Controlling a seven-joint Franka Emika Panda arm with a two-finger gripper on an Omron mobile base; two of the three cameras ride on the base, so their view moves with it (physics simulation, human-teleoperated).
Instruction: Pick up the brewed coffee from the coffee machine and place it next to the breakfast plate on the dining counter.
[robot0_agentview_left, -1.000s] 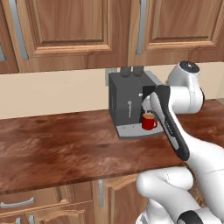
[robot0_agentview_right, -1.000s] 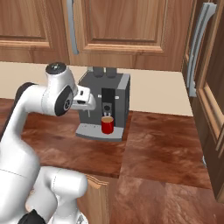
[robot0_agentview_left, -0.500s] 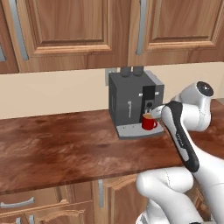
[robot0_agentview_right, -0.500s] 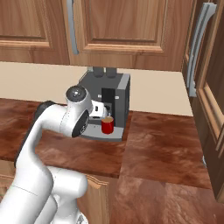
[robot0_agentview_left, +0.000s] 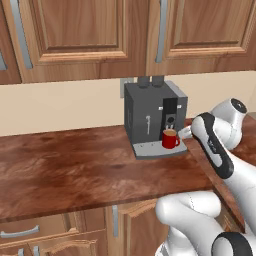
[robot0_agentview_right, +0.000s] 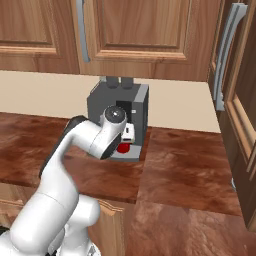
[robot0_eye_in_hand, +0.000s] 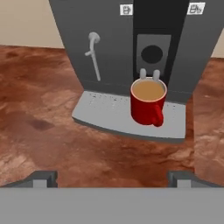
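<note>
Lower now, open fingers (robot0_eye_in_hand: 112, 177) face the red mug (robot0_eye_in_hand: 148, 101).

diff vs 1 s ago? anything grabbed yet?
Nothing grabbed. The arm dropped over the last second, bringing the claw from up by the machine's front panel to counter height, open and facing the mug with a gap left. The mug stayed on the drip tray under the spout, full, handle toward the claw. Machine and cameras did not move.
</note>
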